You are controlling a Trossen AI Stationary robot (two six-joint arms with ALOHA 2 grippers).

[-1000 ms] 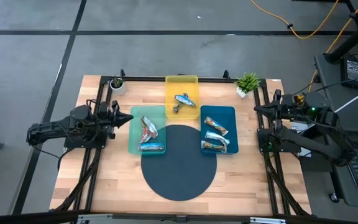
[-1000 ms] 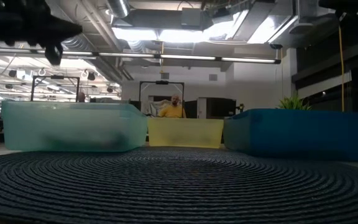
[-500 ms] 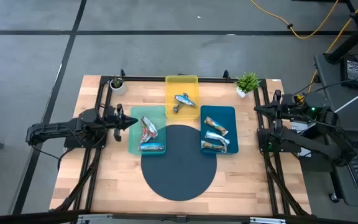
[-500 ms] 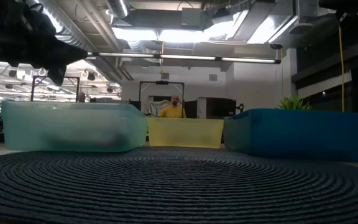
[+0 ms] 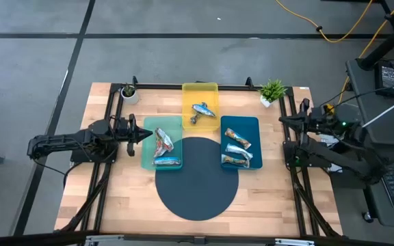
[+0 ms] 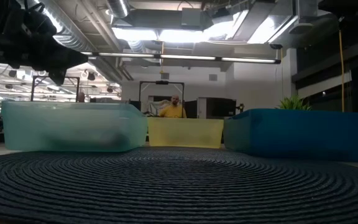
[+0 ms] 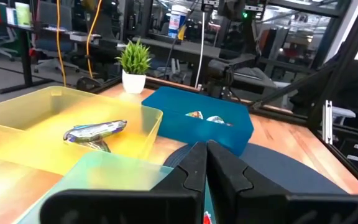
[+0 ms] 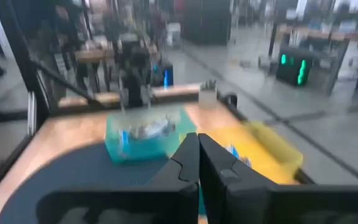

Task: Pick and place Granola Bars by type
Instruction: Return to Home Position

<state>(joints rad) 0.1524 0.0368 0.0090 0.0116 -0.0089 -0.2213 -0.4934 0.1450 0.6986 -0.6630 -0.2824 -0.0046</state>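
Grey concrete floor [image 5: 183, 58], crossed by dark seams, surrounds the wooden tabletop [image 5: 265, 198], and an orange cable [image 5: 320, 31] loops over it beyond the far-right corner. The low view looks into a workshop hall with strip lights overhead, where a person in a yellow top [image 6: 173, 110] is far behind the trays.

A round dark mat [image 5: 197, 184] fills the tabletop's middle toward the near edge. Three trays ring its far side: a yellow tray [image 5: 200, 87] at the middle of the far edge, a pale teal tray [image 5: 147, 147] toward the left edge, and a dark blue tray [image 5: 255, 123] toward the right edge.

The left gripper [image 5: 144, 132] hangs just beside the teal tray's left side, fingers pressed together on nothing. The right gripper [image 5: 282, 120] waits at the right edge, also closed and empty.

A larger potted plant [image 5: 273, 89] stands at the far-right corner, a smaller plant [image 5: 128, 91] at the far-left.

The Granola Bars [image 5: 203, 108] lie inside the trays: a blue-white one across another in yellow, two red ones and a blue one in teal, several in dark blue.
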